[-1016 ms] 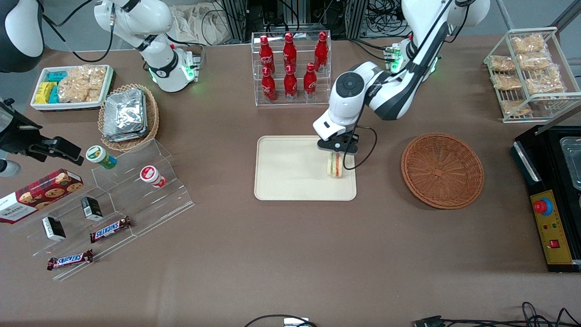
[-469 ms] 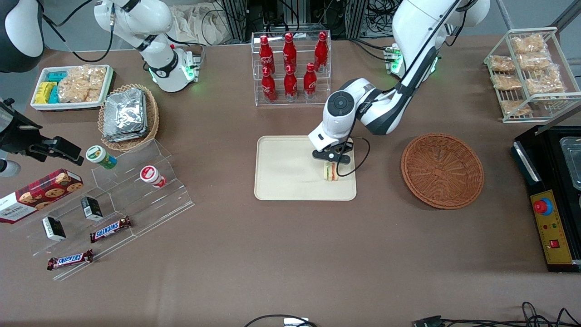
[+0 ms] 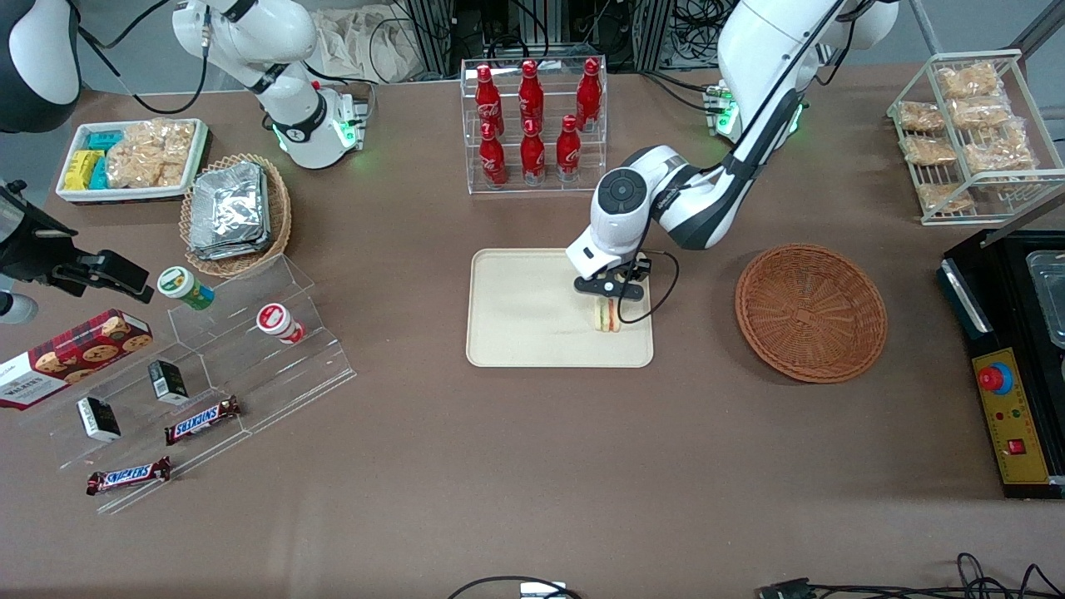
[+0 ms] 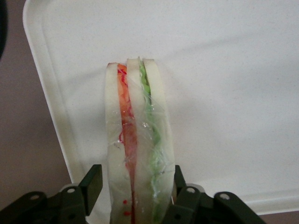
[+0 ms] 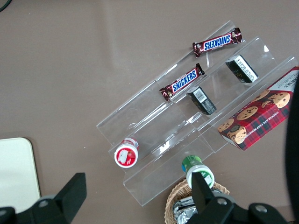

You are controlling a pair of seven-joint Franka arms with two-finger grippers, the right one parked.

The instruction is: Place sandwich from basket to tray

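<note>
Sandwich [image 4: 138,140] upright between pincer [image 4: 135,186] fingers

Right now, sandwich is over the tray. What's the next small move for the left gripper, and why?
Probably open the fingers wider. The sandwich stands on edge on the cream tray, well clear of the wicker basket, with the left gripper already opening around it, so releasing comes before lifting away.

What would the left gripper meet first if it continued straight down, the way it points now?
Probably the tray: the left gripper points down at it, its fingers beside the sandwich, which seems to rest there already.
</note>
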